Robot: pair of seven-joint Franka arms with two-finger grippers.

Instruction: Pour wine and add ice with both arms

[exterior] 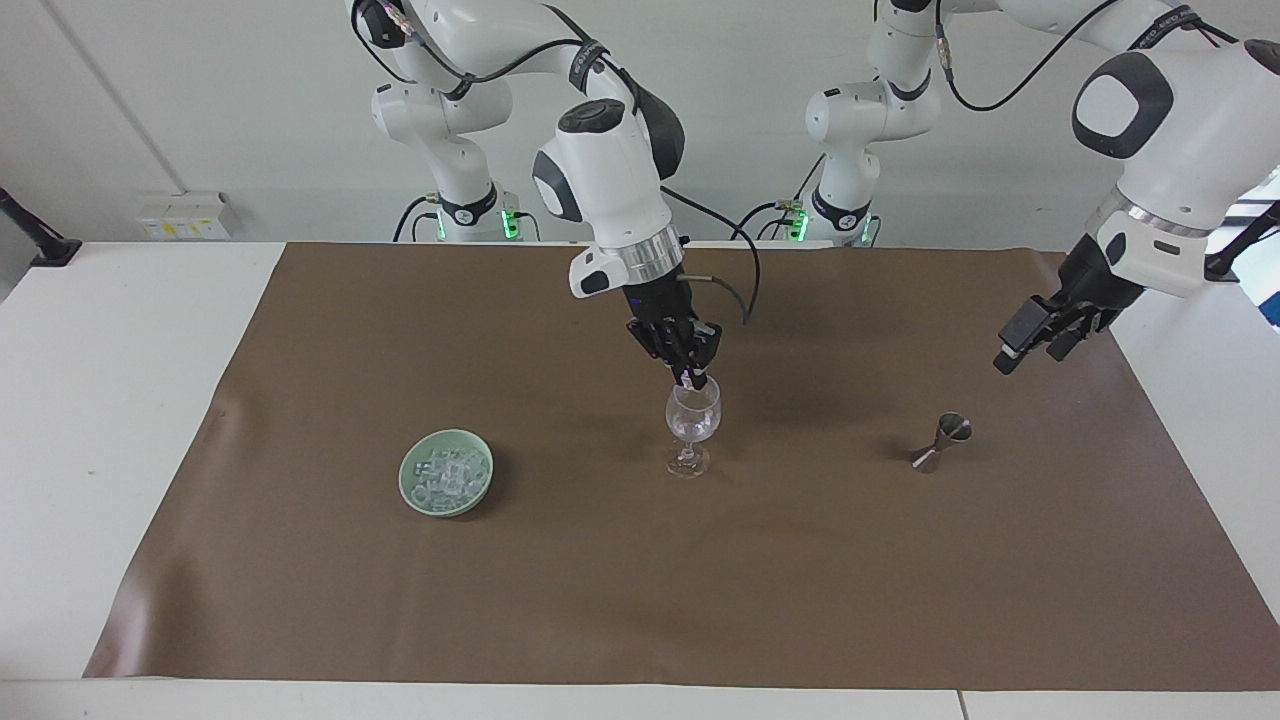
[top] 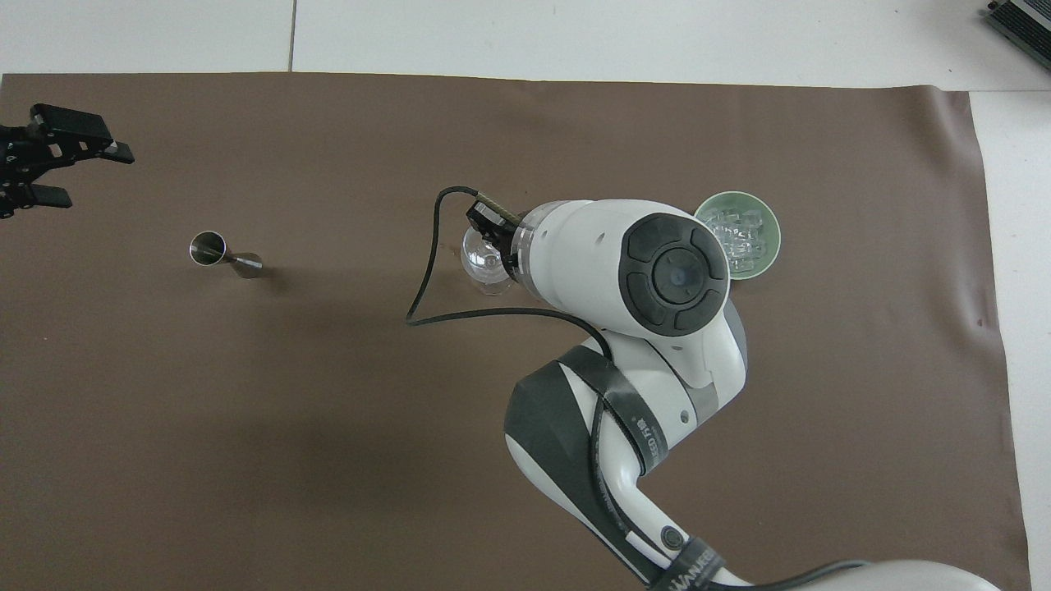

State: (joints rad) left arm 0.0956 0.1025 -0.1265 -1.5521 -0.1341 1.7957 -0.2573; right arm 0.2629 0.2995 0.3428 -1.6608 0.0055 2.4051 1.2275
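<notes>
Over the wine glass [exterior: 693, 412] mouth, right gripper [exterior: 695, 378] hangs with fingertips partly closed — whether on an ice cube is not discernible. Risk: tips striking the rim and toppling the glass. Ice [exterior: 446, 476] sits heaped in the green dish [exterior: 412, 490] toward the right arm's end. Left gripper [exterior: 1035, 338] moves — jaws spread — near the jigger [exterior: 940, 441].

1. Mat [exterior: 640, 580] spread over table [exterior: 120, 420].
2. Wine glass [exterior: 692, 425] upright near mat's middle.
3. Dish [exterior: 446, 472] on mat toward right arm's end, slightly farther from robots than glass; ice [exterior: 446, 476] heaped inside.
4. Jigger [exterior: 940, 441] on mat toward left arm's end, well apart from glass.
5. Right gripper [exterior: 697, 380] directly over glass mouth, tips at rim.
6. Left gripper [exterior: 1030, 348] raised over mat's edge at left arm's end, near jigger.
</notes>
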